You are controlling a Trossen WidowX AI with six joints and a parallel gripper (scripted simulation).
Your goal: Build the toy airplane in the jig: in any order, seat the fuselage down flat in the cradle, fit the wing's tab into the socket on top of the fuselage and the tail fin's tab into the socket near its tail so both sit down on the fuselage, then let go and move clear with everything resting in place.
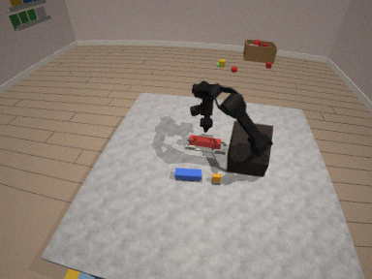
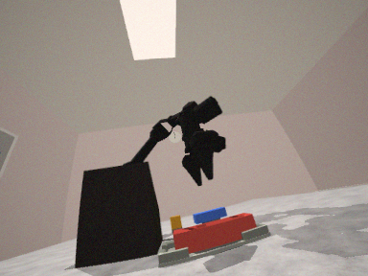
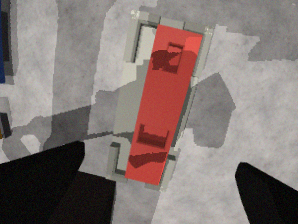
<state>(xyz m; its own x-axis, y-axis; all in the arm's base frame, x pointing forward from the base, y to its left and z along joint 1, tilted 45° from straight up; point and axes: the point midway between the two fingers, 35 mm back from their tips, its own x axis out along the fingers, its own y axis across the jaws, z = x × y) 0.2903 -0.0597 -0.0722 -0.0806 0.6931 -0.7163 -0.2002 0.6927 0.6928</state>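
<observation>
The red fuselage (image 1: pixel 204 142) (image 2: pixel 216 232) (image 3: pixel 165 100) lies lengthwise in the grey-green jig (image 2: pixel 174 256) (image 3: pixel 126 107), between its end walls. In the wrist view a gap shows along its left side; whether it is fully flat I cannot tell. Both sockets on its top are empty. The blue wing (image 1: pixel 188 174) (image 2: pixel 210 215) (image 3: pixel 1 65) lies on the mat beside the jig. The small orange tail fin (image 1: pixel 216 178) (image 2: pixel 175 222) stands on the mat near the wing. My gripper (image 1: pixel 206 130) (image 2: pixel 205 181) (image 3: pixel 160 160) is open and empty, above the fuselage and not touching it.
The arm's dark base block (image 1: pixel 248 152) (image 2: pixel 117 216) stands close to one end of the jig. All of these are on the grey mat (image 1: pixel 145 228). A brown box (image 1: pixel 260 52) and a few small toys are far back on the wooden floor.
</observation>
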